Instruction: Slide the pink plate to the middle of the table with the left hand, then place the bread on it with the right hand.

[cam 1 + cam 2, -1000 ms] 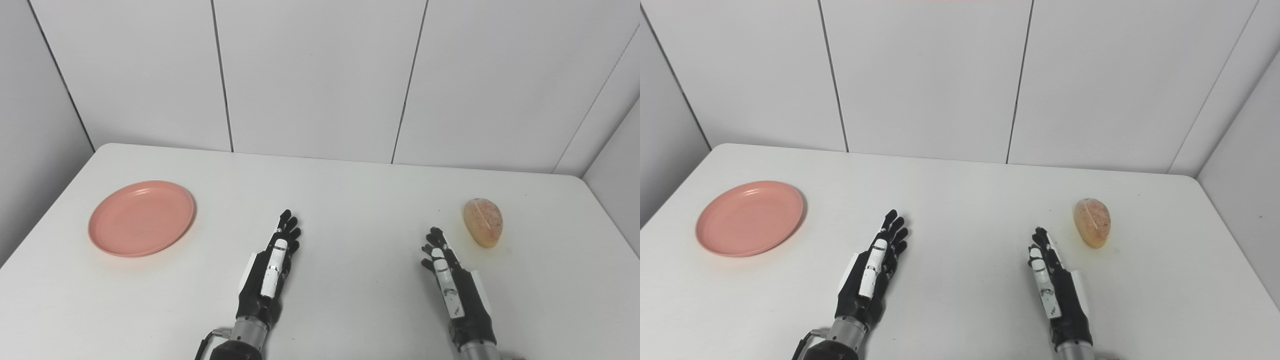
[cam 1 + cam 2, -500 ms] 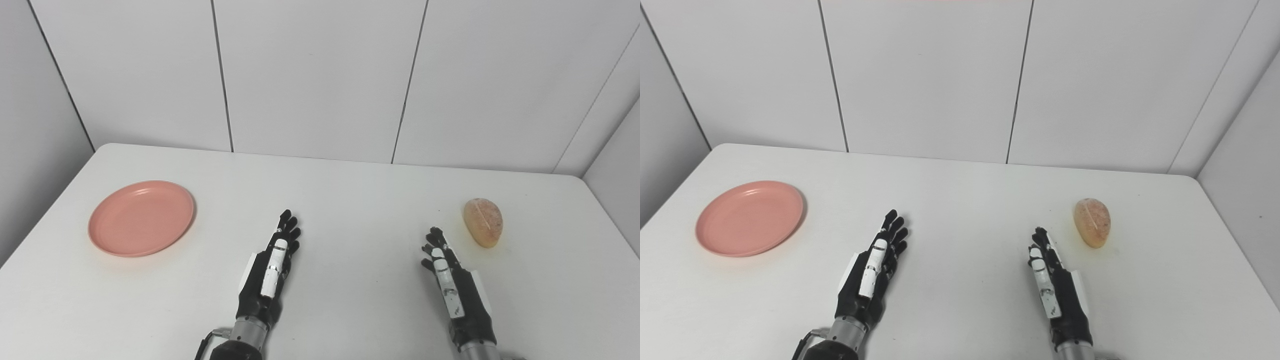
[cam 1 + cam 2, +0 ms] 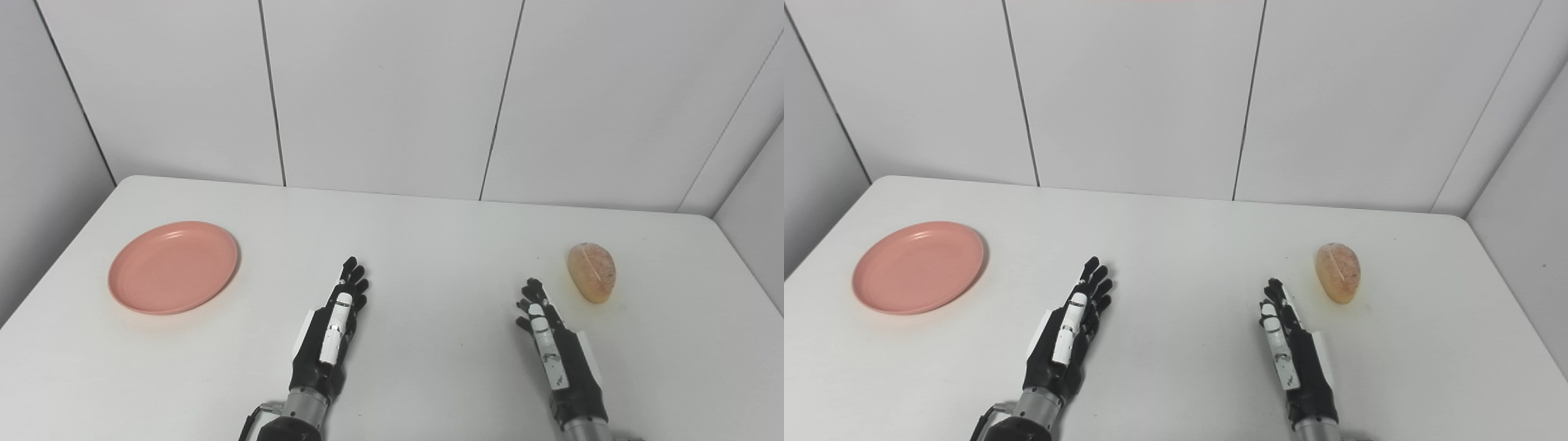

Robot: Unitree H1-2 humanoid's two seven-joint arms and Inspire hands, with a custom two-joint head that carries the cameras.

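**Both hands empty, plate and bread untouched**

Nearest the camera, the left hand (image 3: 331, 334) lies low over the table (image 3: 429, 245), on the near side of the table's middle, its fingers (image 3: 352, 278) stretched out straight and close together, pointing away toward the wall; it holds nothing. The right hand (image 3: 554, 346) lies level with it, further to the right of the table's middle, likewise flat and extended with nothing in its grasp, its fingertips aimed a little leftward of the far edge. The two hands are well apart from each other, with bare tabletop between them.

Further back, the bread (image 3: 591, 271) rests on the table near the right edge, just beyond and to the right of the right hand, near it but not touching. The plate (image 3: 173, 267) sits flat toward the left side of the table, well apart from the left hand and well left of the table's middle.

Behind the table's far edge stands the panelled wall (image 3: 392, 92)
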